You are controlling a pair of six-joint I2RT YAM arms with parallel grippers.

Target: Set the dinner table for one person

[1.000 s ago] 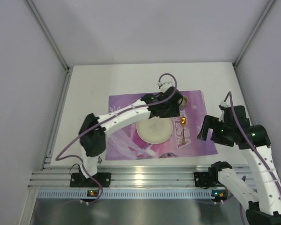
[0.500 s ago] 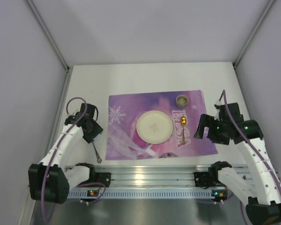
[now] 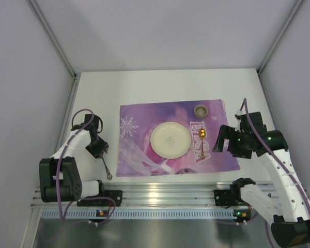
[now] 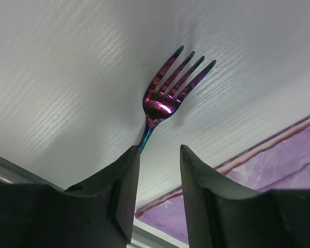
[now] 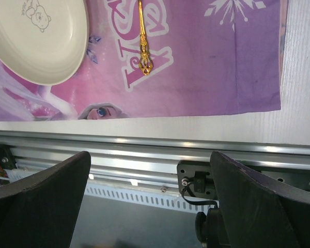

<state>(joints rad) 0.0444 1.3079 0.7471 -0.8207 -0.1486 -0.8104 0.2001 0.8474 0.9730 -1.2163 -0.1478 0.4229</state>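
The white dinner table (image 3: 144, 85) carries a purple placemat (image 3: 144, 116). On the mat are a cream plate (image 3: 170, 139), a gold spoon (image 3: 202, 142) to its right and a small cup (image 3: 200, 110) behind the spoon. An iridescent fork (image 3: 105, 168) lies on the bare table left of the mat. My left gripper (image 3: 101, 153) is low over its neck. In the left wrist view my left gripper (image 4: 159, 155) is open, and the fork (image 4: 165, 93) runs behind the left finger (image 4: 125, 181) with nothing between the jaws. My right gripper (image 3: 220, 146) is wide open and empty over the mat's right edge.
An aluminium rail (image 3: 160, 194) runs along the near table edge and also shows in the right wrist view (image 5: 144, 150). Grey walls close the table at the back and both sides. The plate (image 5: 39, 41) and spoon (image 5: 142, 36) lie ahead of my right gripper (image 5: 150, 160).
My left arm swung from the cup at the mat's back to the fork on the left, then folded back. The right gripper shifted slightly. The fork has not moved.
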